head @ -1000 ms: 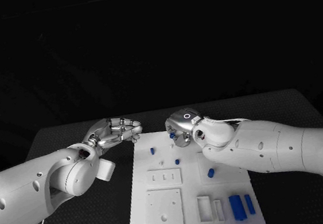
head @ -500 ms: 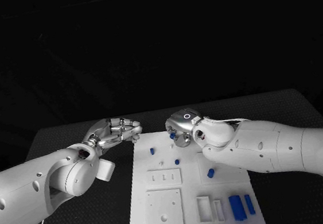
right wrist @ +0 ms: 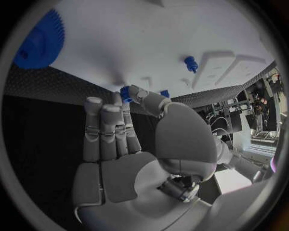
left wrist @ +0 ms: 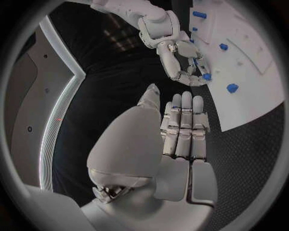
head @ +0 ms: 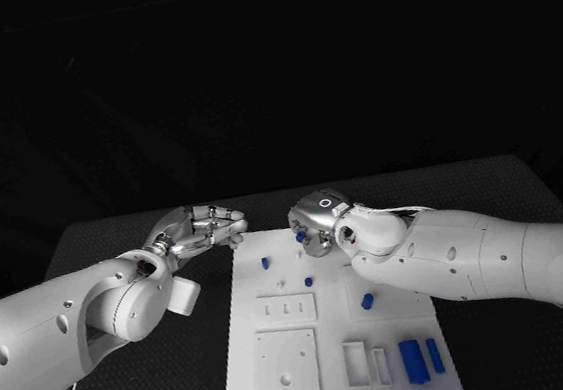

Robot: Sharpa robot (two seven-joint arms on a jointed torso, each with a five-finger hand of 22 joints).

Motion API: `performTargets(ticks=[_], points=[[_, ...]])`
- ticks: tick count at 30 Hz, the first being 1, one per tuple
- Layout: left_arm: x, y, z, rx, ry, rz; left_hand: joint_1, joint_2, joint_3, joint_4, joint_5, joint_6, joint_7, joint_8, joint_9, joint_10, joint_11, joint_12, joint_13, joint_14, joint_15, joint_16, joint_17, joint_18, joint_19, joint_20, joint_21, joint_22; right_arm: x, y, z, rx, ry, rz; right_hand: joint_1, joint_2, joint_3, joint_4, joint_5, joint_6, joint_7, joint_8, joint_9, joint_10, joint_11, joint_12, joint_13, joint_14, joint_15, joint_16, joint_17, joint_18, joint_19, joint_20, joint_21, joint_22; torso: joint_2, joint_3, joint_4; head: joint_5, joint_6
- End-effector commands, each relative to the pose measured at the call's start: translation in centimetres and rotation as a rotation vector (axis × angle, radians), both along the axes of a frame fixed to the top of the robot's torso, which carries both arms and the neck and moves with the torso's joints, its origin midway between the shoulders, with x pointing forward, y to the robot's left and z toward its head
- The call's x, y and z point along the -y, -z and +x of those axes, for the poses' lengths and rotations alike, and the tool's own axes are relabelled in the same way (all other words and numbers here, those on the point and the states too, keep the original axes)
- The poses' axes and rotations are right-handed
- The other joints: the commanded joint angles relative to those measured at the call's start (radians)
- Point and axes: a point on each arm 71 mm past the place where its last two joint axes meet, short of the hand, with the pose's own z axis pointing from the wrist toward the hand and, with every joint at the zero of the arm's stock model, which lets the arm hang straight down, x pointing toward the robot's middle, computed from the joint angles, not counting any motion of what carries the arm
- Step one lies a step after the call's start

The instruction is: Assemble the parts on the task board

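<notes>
The white task board [head: 322,295] lies lengthwise in the middle of the black table. My right hand [head: 321,221] hovers over its far end and pinches a small blue part [head: 301,236] between thumb and fingertip; the pinch is plain in the right wrist view [right wrist: 125,93] and the left wrist view [left wrist: 206,77]. My left hand [head: 201,229] hangs just off the board's far left corner, holding nothing, its fingers [left wrist: 183,122] stretched out side by side. Small blue pegs [head: 265,261] [head: 308,279] [head: 367,300] stand on the board. Two blue bars [head: 421,358] lie near its front right.
White raised blocks and slots [head: 286,361] fill the board's near half. A blue gear [right wrist: 39,41] sits on the board [right wrist: 151,38] near the right hand, and a blue peg [right wrist: 190,63] stands further along. Dark table mat [head: 500,189] surrounds the board.
</notes>
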Motion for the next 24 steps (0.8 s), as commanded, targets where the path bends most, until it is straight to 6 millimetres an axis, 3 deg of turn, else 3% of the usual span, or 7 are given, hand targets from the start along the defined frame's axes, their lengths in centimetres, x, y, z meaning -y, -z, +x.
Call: performTargets(ticks=[1, 8, 16, 24], points=[[0.22, -0.17, -0.01, 0.006, 0.012, -0.007, -0.007, -0.006, 0.005, 0.001, -0.005, -0.005, 0.005, -0.006, 0.002, 0.002, 0.005, -0.003, -0.001, 0.003, 0.002, -0.006, 0.001, 0.019, -0.006, -0.002, -0.005, 0.006, 0.0, 0.17, 0.05, -0.018, 0.005, -0.008, -0.003, -0.023, -0.014, 0.002, -0.007, -0.014, 0.005, -0.01, 0.005, -0.019, 0.002, -0.005, -0.005, -0.002, 0.007, 0.002, -0.003, 0.048, -0.001, -0.001, 0.005, 0.018, 0.0, -0.0003, 0.0012, -0.001, 0.0], [0.21, -0.17, -0.01, 0.005, 0.013, -0.007, -0.008, -0.006, 0.005, 0.001, -0.005, -0.005, 0.006, -0.006, 0.002, 0.002, 0.005, -0.003, -0.001, 0.003, 0.002, -0.007, 0.001, 0.019, -0.006, -0.002, -0.005, 0.006, 0.15, 0.19, 0.15, -0.018, 0.015, -0.008, -0.005, -0.044, -0.027, 0.011, -0.007, -0.03, 0.012, -0.019, 0.005, -0.038, 0.009, -0.007, -0.007, -0.003, 0.013, 0.004, -0.008, 0.048, -0.003, -0.002, 0.005, 0.017, 0.0, -0.0005, -0.0004, -0.001, 0.0], [0.24, -0.16, 0.01, 0.004, 0.013, -0.006, -0.008, -0.006, 0.005, 0.001, -0.006, -0.005, 0.006, -0.006, 0.002, 0.002, 0.005, -0.004, -0.001, 0.004, 0.002, -0.007, 0.002, 0.019, -0.006, -0.002, -0.005, 0.006, 0.13, 0.19, 0.16, -0.02, 0.016, -0.003, -0.006, -0.051, -0.031, 0.013, -0.007, -0.035, 0.014, -0.021, 0.005, -0.044, 0.011, -0.008, -0.008, -0.003, 0.015, 0.004, -0.009, 0.048, -0.005, -0.002, 0.005, 0.017, 0.0, 0.0004, -0.0004, -0.002, 0.0], [0.21, -0.15, 0.03, 0.004, 0.013, -0.006, -0.008, -0.007, 0.005, 0.001, -0.006, -0.006, 0.006, -0.007, 0.002, 0.001, 0.005, -0.005, -0.001, 0.004, 0.002, -0.008, 0.002, 0.019, -0.006, -0.002, -0.005, 0.006, 0.23, 0.09, 0.17, -0.016, 0.019, 0.019, -0.011, -0.062, -0.058, 0.006, -0.007, -0.077, 0.031, -0.043, 0.0, -0.099, 0.028, -0.01, -0.02, -0.009, 0.032, 0.006, -0.018, 0.048, -0.017, -0.001, 0.002, 0.017, 0.0, 0.0003, -0.0011, -0.001, 0.001]])
